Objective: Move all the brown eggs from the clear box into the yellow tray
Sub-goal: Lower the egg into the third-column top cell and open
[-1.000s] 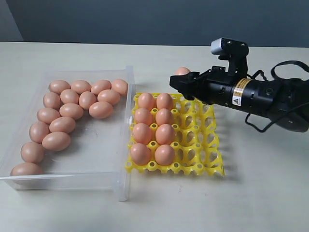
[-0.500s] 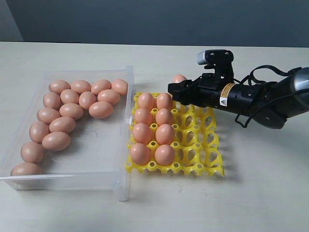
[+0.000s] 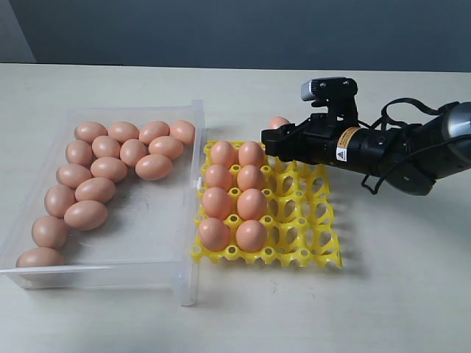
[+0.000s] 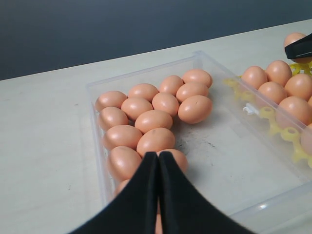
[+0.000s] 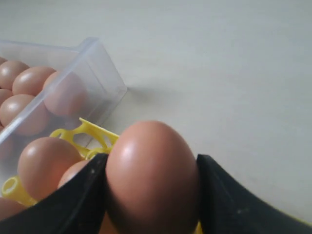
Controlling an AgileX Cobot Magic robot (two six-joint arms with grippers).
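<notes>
Pale off-white tabletop [image 3: 412, 294], dark blue-grey wall [image 3: 221, 29] behind, soft light.

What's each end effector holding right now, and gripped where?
Right end effector holds one brown egg, its fingers pressed on opposite sides of the egg's middle. Left end effector is shut on nothing.

Pale cream bench [image 3: 397, 301], matte and plain, spread across most of the exterior view. Dark blue-grey wall [image 3: 221, 33] along its far edge at 12 o'clock. Lighter grey strip of wall [image 3: 13, 33] at 10 o'clock, down to the bench edge.
</notes>
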